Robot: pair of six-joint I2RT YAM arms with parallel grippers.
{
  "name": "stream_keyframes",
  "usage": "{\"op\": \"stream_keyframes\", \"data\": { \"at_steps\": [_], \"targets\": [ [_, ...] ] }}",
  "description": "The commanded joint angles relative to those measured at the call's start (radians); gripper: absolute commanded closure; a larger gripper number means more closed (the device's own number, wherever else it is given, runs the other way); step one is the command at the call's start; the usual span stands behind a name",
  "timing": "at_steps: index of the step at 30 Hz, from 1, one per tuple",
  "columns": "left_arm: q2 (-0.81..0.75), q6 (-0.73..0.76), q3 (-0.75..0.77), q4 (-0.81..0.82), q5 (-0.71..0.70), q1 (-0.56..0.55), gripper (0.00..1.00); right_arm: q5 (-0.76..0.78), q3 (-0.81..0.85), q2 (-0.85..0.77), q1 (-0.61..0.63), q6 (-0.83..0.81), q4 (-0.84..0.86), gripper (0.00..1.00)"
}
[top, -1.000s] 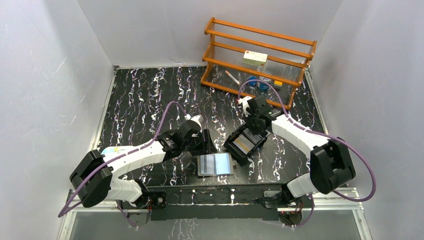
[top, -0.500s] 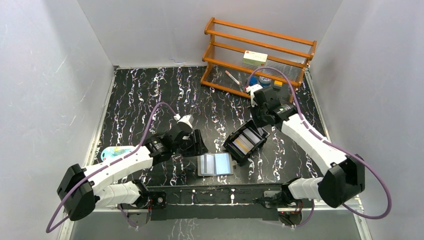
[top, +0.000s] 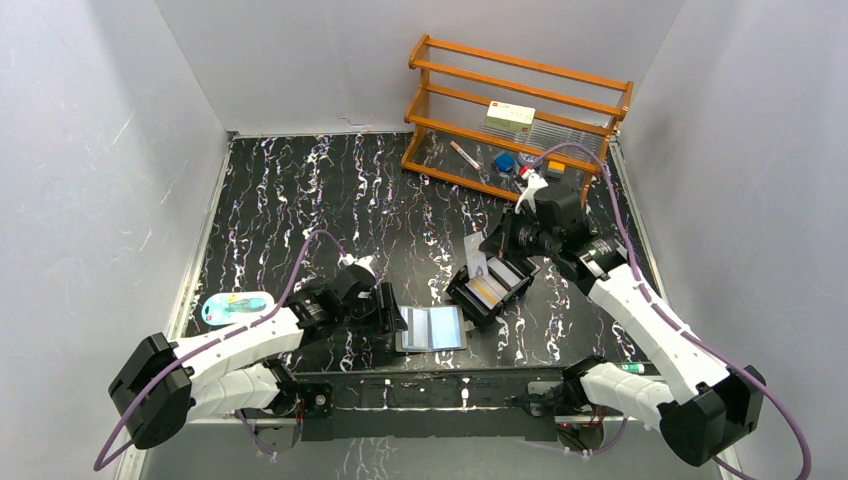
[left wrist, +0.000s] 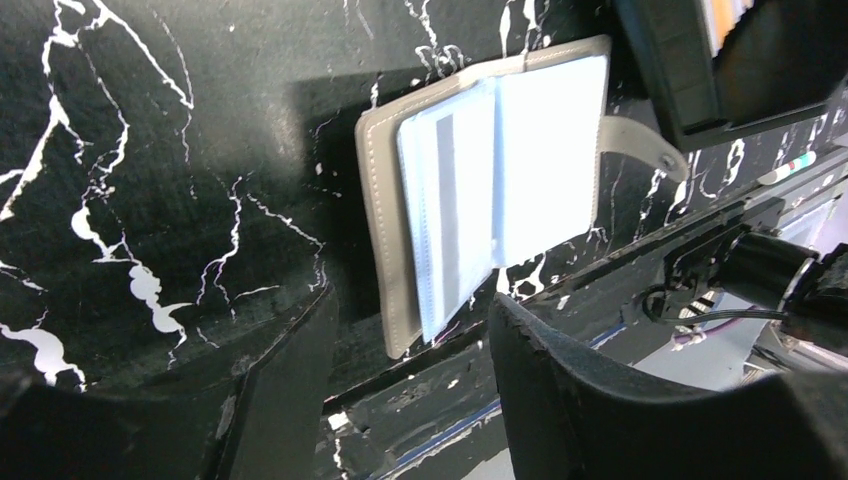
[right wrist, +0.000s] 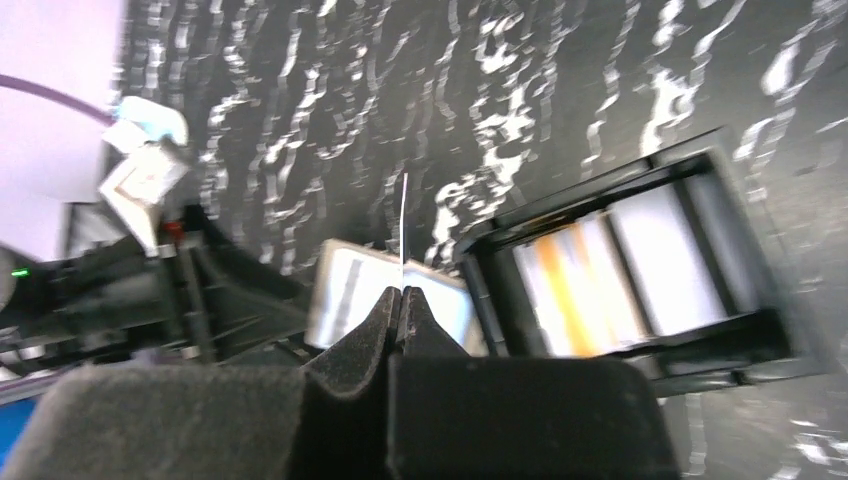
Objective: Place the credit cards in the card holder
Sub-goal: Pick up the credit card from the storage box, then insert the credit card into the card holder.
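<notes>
Credit card (right wrist: 404, 230) stands pinched edge-on in the right end effector (right wrist: 401, 294).

white walls (top: 90, 150) on three sides, plain, evenly lit, soft shadows. black table (top: 300, 200) with white marble veins, metal trim (top: 197, 250) along edge. orange-brown wooden rack (top: 520, 68) stands at far right corner.

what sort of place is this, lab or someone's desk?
Likely a lab test cell: plain white walls box in a black marbled tabletop, two robot arms sit bolted at its near edge, a wooden rack of props at the back.
</notes>
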Motion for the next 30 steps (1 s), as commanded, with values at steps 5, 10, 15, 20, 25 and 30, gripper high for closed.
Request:
{"op": "stream_keyframes", "data": {
  "at_steps": [5, 10, 15, 20, 25, 30],
  "targets": [
    [-0.013, 0.021, -0.010, 0.003, -0.004, 0.004, 0.42, -0.273, -0.234, -0.088, 0.003, 0.529, 0.353, 1.00],
    [0.009, 0.020, -0.045, 0.082, 0.045, 0.004, 0.39, -0.331, -0.361, -0.098, 0.004, 0.686, 0.494, 1.00],
    [0.048, 0.018, -0.045, 0.116, 0.046, 0.004, 0.41, -0.310, -0.411, -0.080, 0.006, 0.594, 0.481, 1.00],
    [0.068, 0.028, -0.046, 0.109, 0.029, 0.004, 0.47, -0.299, -0.440, -0.040, 0.043, 0.523, 0.506, 1.00],
    [0.078, 0.018, -0.069, 0.140, 0.025, 0.005, 0.60, -0.226, -0.483, -0.015, 0.109, 0.516, 0.569, 1.00],
    [0.116, 0.018, -0.076, 0.141, 0.030, 0.005, 0.80, -0.176, -0.502, 0.031, 0.184, 0.508, 0.605, 1.00]
  ]
}}
